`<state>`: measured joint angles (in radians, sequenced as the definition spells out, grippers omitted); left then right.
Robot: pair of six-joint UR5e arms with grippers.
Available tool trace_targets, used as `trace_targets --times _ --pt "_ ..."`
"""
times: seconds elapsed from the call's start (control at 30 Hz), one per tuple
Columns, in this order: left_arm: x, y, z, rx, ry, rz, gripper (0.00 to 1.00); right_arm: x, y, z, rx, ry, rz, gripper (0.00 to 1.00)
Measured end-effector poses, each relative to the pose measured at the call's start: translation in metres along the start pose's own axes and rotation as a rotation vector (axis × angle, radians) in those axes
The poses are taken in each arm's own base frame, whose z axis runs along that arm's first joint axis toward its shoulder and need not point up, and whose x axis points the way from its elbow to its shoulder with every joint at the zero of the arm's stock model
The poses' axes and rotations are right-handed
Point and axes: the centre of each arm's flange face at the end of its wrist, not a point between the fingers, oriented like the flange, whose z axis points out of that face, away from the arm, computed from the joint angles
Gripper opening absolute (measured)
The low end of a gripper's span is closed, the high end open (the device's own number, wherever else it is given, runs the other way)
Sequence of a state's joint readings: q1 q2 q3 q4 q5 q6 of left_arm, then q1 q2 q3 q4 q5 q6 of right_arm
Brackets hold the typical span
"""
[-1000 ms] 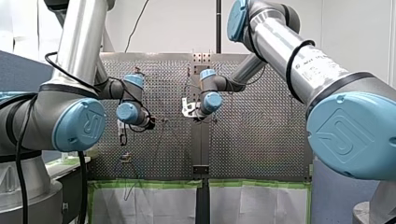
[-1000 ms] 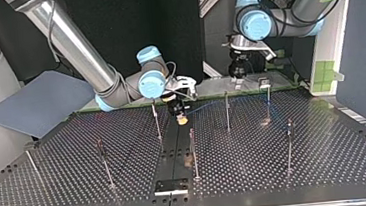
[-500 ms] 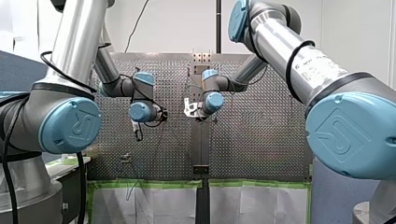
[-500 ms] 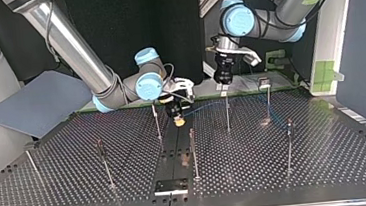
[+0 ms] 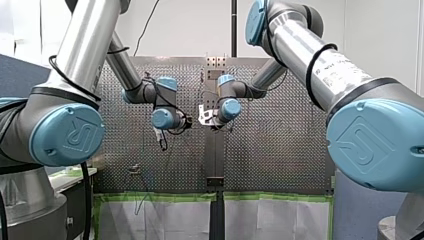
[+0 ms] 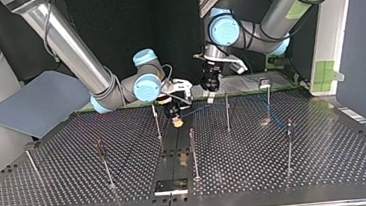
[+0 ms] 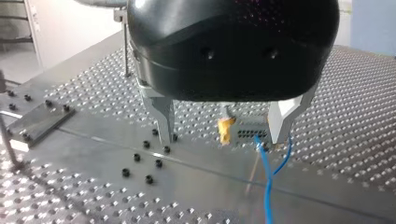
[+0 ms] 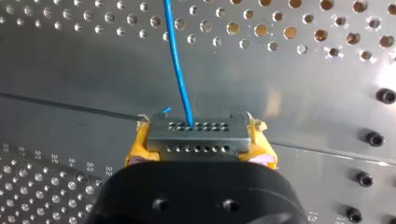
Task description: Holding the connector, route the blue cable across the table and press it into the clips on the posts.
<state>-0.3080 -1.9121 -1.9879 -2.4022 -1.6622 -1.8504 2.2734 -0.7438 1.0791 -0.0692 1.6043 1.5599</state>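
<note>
My right tool (image 8: 196,142) has its yellow pads (image 8: 138,144) pinched tight on the connector (image 8: 196,133), a small grey metal block with rows of holes. The blue cable (image 8: 177,56) comes straight out of the connector's face and runs off over the table (image 8: 70,70).

My left tool (image 7: 223,136) is spread wide with nothing between its metal fingers (image 7: 163,116). It hangs above the table, and through its gap you can see the other tool's yellow pad and the connector just ahead, with the cable trailing down from it.

In the top view my right tool sits low over the table's solid middle strip, close to two thin posts (image 6: 157,120). My left tool is just beside it, higher and nearer the back edge. From the connector the cable heads toward that view's right, past one post and on to a farther one with a dark clip (image 6: 264,82) on top. It's too thin there for me to tell if it's seated in any clip. More posts stand apart across the table.
</note>
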Motion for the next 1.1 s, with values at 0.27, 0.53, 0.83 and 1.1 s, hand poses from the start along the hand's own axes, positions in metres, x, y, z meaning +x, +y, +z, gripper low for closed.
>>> trace_targets --times 0.27,0.53,0.83,1.1 --pt "-0.008 0.005 0.010 -0.014 -0.001 -0.011 1.00 0.000 0.002 0.001 -0.002 0.000 0.007 0.00" --pt "0.013 0.009 0.022 -0.028 0.046 0.004 1.00 0.000 0.001 0.000 0.002 0.000 0.011 0.00" --pt "0.028 0.016 0.040 -0.090 0.031 -0.004 1.00 0.000 0.000 0.000 0.006 -0.001 0.011 0.00" --pt "0.021 0.009 0.049 -0.085 0.008 -0.009 1.00 0.000 0.001 0.000 0.003 0.000 0.012 0.00"
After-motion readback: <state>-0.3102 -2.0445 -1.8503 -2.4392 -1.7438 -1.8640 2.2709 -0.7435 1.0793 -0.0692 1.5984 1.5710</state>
